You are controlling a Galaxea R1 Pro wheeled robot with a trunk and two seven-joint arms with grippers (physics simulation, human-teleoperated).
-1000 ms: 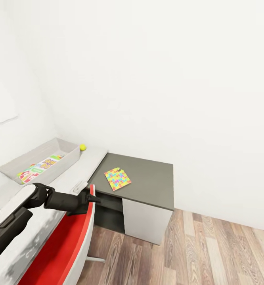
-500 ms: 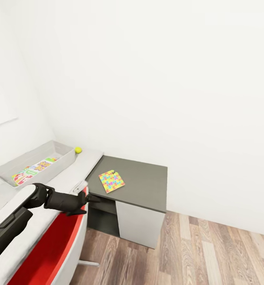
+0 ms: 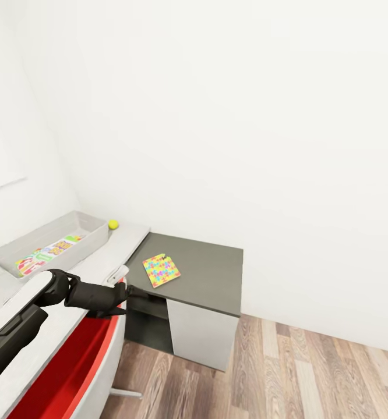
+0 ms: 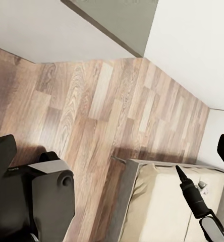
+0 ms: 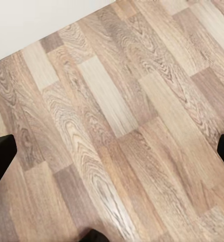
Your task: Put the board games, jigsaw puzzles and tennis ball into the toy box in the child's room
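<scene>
Head view: flat pieced jigsaw puzzle [image 3: 161, 270] on matte dark-grey table [image 3: 211, 273]; grippers' states unclear.

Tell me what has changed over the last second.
Only the camera moved: the whole head view has slid left, so the toy box, tennis ball, jigsaw puzzle and dark desk section sit further left in it. Nothing was picked up or let go. The puzzle still lies on the dark section, the ball beside the box, a game inside it.
</scene>
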